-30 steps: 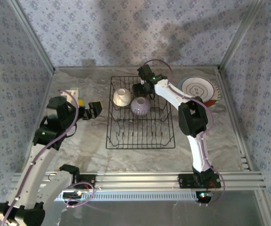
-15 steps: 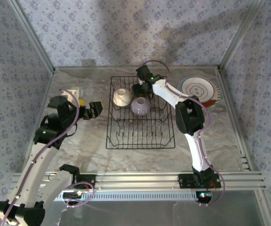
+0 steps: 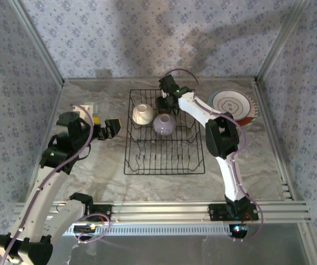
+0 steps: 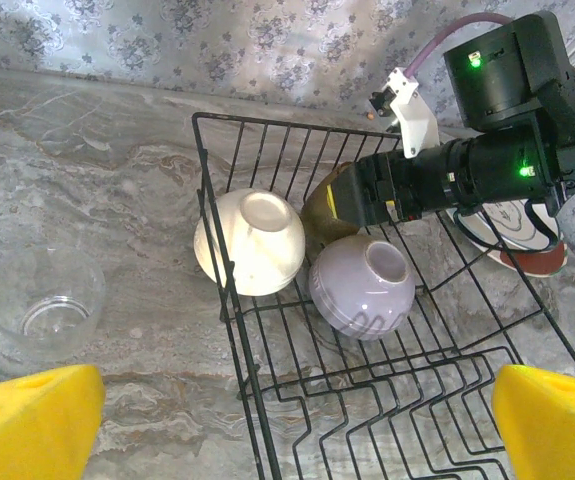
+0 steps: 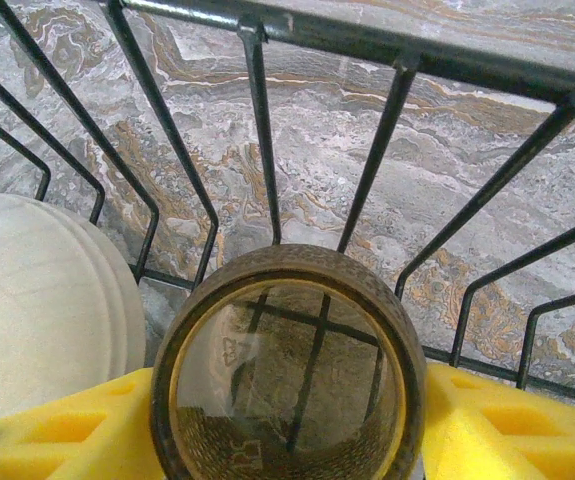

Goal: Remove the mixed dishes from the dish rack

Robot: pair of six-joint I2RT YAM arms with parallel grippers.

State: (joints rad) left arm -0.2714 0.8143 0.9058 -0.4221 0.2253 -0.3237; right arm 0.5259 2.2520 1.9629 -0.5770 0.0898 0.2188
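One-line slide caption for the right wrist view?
Right hand straddling the olive-brown cup in the dish rack, cream bowl alongside.

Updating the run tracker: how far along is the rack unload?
Done: plates stacked on the table, right of the dish rack. In hand: right gripper straddles the olive cup, lift not begun. Remaining: cup, cream bowl and lilac bowl sit in the rack; left gripper open, idle beside it.

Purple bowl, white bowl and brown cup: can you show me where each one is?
purple bowl (image 4: 357, 295), left wrist view, on its outer side wall
white bowl (image 4: 247, 250), left wrist view, on its outer side wall
brown cup (image 5: 287, 262), right wrist view, on the top of its rim
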